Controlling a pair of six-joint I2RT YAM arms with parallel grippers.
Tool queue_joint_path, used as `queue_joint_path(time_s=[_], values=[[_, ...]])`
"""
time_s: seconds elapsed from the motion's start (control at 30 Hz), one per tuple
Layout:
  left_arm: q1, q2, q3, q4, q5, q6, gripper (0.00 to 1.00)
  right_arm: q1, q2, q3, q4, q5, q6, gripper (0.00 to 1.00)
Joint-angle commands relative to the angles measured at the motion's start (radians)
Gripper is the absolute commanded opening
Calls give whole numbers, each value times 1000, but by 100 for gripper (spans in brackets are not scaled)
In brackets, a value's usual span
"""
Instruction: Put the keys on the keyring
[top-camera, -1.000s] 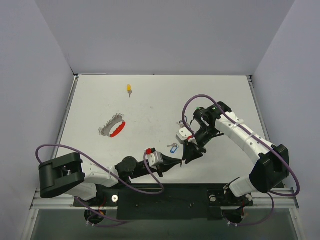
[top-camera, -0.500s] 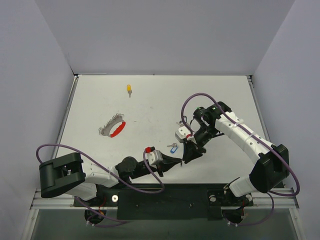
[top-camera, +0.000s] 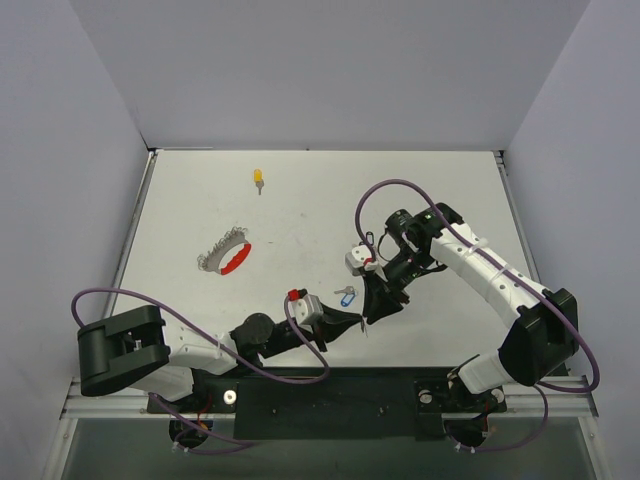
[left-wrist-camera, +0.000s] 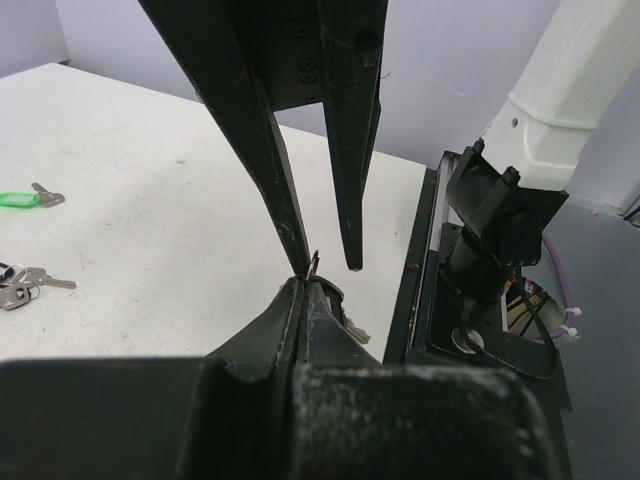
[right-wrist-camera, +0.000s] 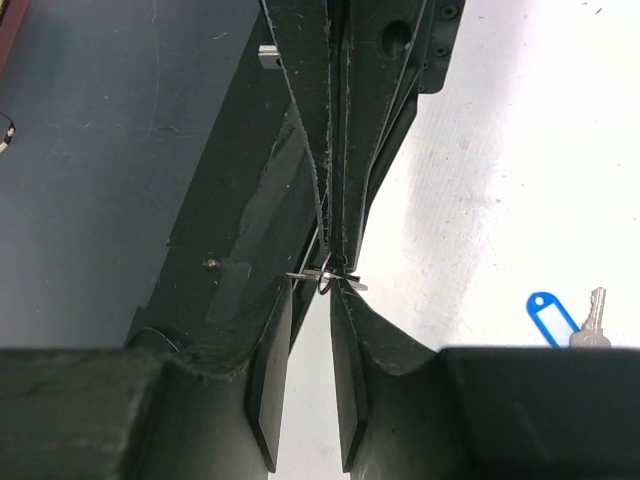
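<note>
Two arms angle inward, left pincer (top-camera: 357, 322) touching right pincer (top-camera: 371, 316).

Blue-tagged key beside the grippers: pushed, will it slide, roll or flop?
Probably slides, not rolls: the blue-tagged key lies flat on the table. Likely light, being small and thin. Tag and blade look loosely joined, so it may dangle when lifted.

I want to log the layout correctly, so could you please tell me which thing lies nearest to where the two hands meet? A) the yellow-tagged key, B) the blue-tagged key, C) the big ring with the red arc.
B: in the top view the blue-tagged key lies just beside the spot where the left hand and the right hand come together, while the other two lie much farther off.
</note>
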Motion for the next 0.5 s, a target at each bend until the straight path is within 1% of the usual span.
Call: queue_joint_path(time_s=[0.0, 0.17, 0.37, 0.47], values=[[1, -32, 10, 46, -38, -33, 0, -3, 2, 8, 0, -19, 51, 18], [1, -35, 11, 41, -36, -36, 0, -6, -1, 10, 13, -21, 74, 12], [1, -32, 17, 40, -27, -42, 0, -11, -1, 10, 33, -19, 98, 0], [2, -32, 19, 38, -19, -46, 0, -11, -3, 14, 43, -16, 124, 0]])
